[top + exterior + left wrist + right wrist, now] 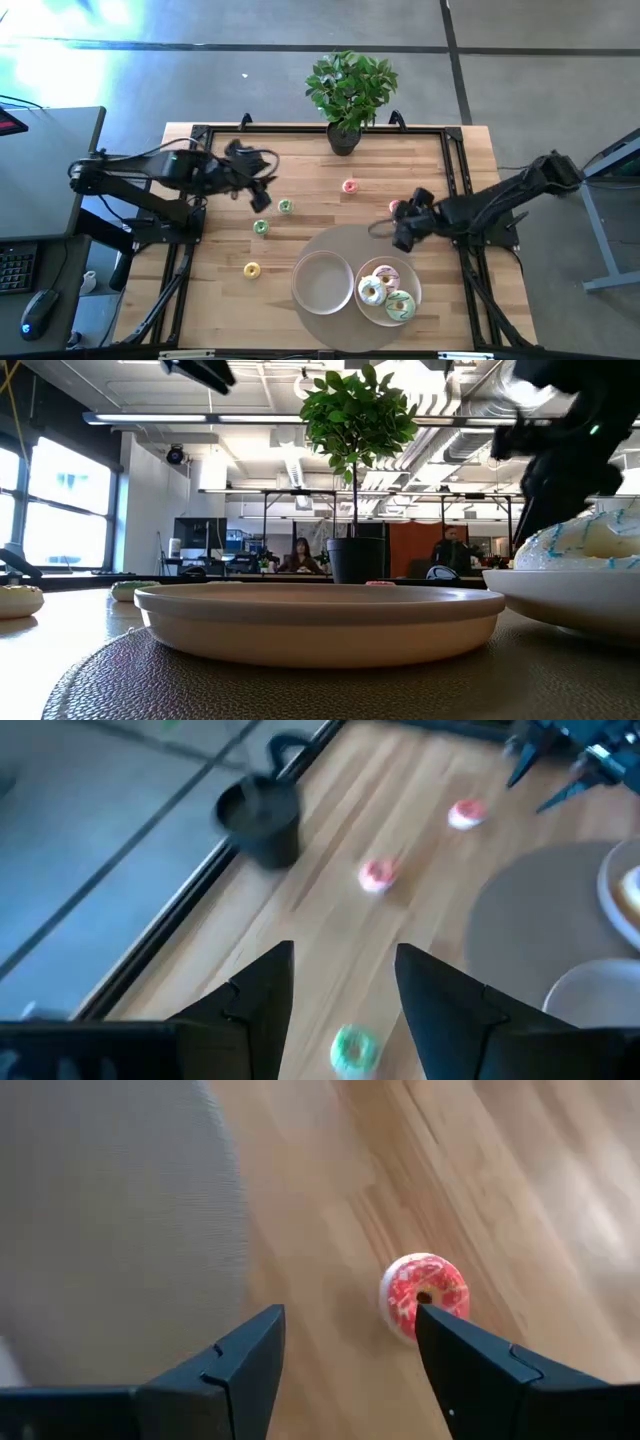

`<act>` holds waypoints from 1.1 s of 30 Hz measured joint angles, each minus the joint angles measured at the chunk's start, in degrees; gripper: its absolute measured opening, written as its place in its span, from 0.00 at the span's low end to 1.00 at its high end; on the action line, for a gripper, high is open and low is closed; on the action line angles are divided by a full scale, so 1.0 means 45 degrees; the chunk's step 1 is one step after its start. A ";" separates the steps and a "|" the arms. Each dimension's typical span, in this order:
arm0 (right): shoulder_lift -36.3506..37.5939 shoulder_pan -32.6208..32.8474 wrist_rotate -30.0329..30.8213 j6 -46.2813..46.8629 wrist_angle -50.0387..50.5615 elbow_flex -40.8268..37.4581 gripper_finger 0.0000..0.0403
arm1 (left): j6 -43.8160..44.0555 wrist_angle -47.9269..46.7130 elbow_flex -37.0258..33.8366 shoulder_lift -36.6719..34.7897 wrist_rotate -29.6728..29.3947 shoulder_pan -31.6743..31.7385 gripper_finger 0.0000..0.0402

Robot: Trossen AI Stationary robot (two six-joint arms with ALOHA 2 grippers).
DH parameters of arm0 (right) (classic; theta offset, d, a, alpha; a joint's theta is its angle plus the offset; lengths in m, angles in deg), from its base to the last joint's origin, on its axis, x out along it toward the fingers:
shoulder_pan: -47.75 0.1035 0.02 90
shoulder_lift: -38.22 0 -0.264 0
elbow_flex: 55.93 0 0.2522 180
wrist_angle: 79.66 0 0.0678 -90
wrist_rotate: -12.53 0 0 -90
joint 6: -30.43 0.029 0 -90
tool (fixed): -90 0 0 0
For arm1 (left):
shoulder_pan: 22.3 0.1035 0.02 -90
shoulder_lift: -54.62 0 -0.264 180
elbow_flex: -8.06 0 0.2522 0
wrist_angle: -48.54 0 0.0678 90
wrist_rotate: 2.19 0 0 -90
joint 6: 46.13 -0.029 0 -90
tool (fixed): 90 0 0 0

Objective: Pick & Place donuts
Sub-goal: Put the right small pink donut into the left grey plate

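Note:
Four tiny donuts lie flat on the wooden table: two green ones (285,206) (261,227), a yellow one (251,269) and a pink-red one (349,186). A further pink-red donut (424,1295) lies just ahead of one fingertip of my open right gripper (350,1315) (400,232), at the mat's far edge. Three larger iced donuts (388,292) sit in a white bowl (412,283). My left gripper (262,185) (345,955) hovers open above the table, and a green donut (352,1050) shows between its fingers.
A round grey mat (345,240) carries an empty white bowl (322,283) and the bowl of donuts. A potted plant (350,90) stands at the table's far edge. A black frame (300,130) runs around the tabletop. Bare wood lies between the arms.

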 joint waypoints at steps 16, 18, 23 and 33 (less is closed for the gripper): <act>-0.0131 -0.5444 -0.2557 -0.1859 -0.2277 -0.0978 0.55 | 0.2867 -0.2614 -0.2542 -0.2532 -0.2094 0.0000 0.43; -0.0143 -0.5736 -0.2771 -0.1677 -0.2152 -0.0977 0.55 | 0.2924 -0.2634 -0.2917 -0.2516 -0.2063 0.0000 0.43; -0.0146 -0.6160 -0.2978 -0.0805 -0.2147 -0.0979 0.55 | 0.2938 -0.2607 -0.3156 -0.2467 -0.1908 -0.0005 0.43; -0.0912 -0.5814 -0.2618 -0.0184 -0.2162 -0.0974 0.55 | 0.2948 -0.1941 -0.3165 -0.2550 -0.1816 0.0000 0.43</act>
